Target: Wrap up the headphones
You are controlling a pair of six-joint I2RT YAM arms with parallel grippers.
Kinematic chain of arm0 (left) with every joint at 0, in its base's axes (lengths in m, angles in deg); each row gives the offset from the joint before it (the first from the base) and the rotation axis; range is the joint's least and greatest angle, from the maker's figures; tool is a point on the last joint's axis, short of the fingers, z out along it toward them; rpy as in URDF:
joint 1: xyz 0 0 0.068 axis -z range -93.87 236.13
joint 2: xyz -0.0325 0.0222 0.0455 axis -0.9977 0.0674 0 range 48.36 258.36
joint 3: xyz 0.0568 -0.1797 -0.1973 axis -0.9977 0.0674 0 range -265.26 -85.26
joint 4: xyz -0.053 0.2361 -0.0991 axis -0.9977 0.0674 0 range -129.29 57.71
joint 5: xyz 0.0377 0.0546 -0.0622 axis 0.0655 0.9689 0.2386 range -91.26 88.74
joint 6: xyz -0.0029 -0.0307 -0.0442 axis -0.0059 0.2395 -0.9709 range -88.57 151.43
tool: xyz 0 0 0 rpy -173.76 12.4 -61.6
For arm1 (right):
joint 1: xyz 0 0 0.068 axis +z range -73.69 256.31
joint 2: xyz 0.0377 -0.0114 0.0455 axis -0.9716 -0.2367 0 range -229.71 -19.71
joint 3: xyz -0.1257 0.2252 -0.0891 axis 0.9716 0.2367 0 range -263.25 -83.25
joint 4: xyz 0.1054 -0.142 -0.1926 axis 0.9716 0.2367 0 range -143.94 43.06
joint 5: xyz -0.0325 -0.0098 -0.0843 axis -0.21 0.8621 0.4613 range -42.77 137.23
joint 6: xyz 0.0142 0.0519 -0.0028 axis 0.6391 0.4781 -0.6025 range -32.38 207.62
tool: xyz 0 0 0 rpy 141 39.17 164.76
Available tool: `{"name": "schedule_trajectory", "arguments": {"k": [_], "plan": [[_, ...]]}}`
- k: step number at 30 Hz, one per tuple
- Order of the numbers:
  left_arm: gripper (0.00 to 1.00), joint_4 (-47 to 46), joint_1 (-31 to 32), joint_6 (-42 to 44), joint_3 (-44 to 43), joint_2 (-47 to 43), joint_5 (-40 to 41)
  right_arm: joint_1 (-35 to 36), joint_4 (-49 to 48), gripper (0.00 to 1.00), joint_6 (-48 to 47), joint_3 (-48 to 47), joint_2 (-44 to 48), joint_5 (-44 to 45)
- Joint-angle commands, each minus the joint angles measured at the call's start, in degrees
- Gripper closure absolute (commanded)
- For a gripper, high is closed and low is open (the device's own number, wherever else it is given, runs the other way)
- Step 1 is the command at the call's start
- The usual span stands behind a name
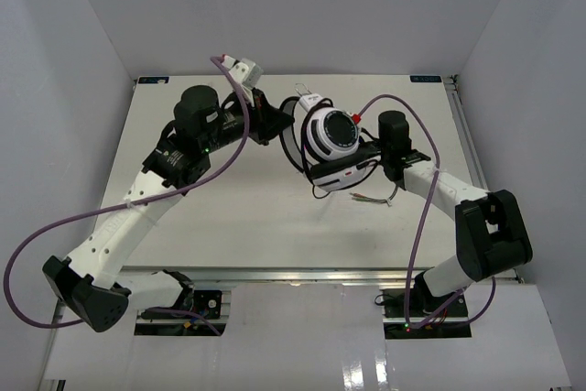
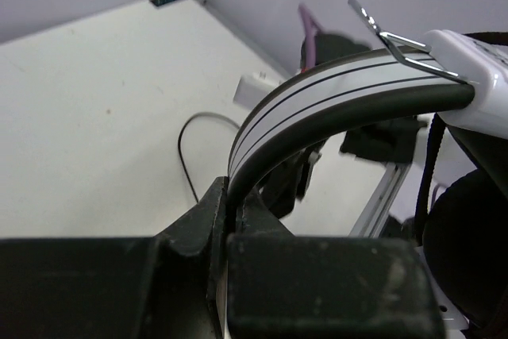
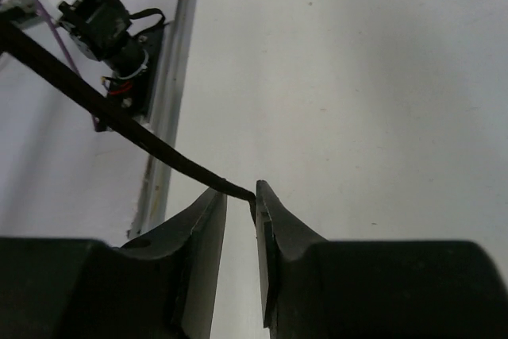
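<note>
One headphones [image 1: 331, 135], left tool [image 2: 228, 213], right tool [image 3: 240, 198]

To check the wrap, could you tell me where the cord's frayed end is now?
In the top view, the frayed end shows right of centre, just below the headphones and beside the right arm.

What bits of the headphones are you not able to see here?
Left wrist view: the ear cup is cut off by the right edge; the left gripper hides the end of the headband.
Right wrist view: the cord leaves the top-left corner.
Top view: the wire ends are too small.
</note>
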Motion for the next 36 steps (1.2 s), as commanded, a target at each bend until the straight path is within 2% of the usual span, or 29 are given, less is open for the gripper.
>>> {"name": "schedule_trajectory", "arguments": {"k": [1,5,9,11,14,16,20,23,26,29,34,36], "plan": [[1.0,-11.99,-0.07,-10.79,-6.34,-1.98,6.21,1.29,-30.73,0.7,26.84,4.39,0.35,-8.07],[1.0,-11.39,-0.07,-13.26,-12.56,2.62,8.79,2.57,-29.83,0.63,26.36,4.83,1.56,-6.63],[1.0,-11.96,-0.07,-15.32,-17.68,4.99,11.7,3.11,-32.15,0.51,26.69,7.71,2.2,-5.66],[1.0,-11.14,-0.07,-15.47,-19.79,6.4,13.61,3.11,-32.32,0.5,25.79,8.89,2.34,-6.04],[1.0,-8.65,-0.07,-15.79,-22.88,7.04,23.6,3.2,-30.46,0.55,23.11,10.49,3.79,-7.7],[1.0,-5.3,-0.56,-15.73,-24.43,7.15,34.22,3.2,-25.37,0.61,16.58,12.04,5.82,-8.24],[1.0,-1.25,-3.51,-14.53,-25.86,8.16,46.68,3.16,-12.41,0.76,6.16,14.22,11.9,-6.71],[1.0,1.97,-6.55,-11.96,-26.1,10.13,48.96,3.13,-6.21,0.85,1.06,14.08,17.31,-3.65],[1.0,4.83,-8.69,-7.74,-24.25,13.68,50.84,3.56,7.96,0.91,-8.9,9.16,20.19,1.55],[1.0,3.75,-9.18,-2.98,-18.67,15.67,52.91,4.57,21.87,0.92,-18.86,1.95,21.62,7.47],[1.0,2.76,-9.74,0.85,-10.81,18.46,54.43,7.73,32.93,0.92,-27.54,-8.68,22.68,16.08],[1.0,2.9,-9.74,2.02,-8.52,19.37,53.25,8.29,34.46,0.92,-29.2,-12.66,21.74,19.87]]}}
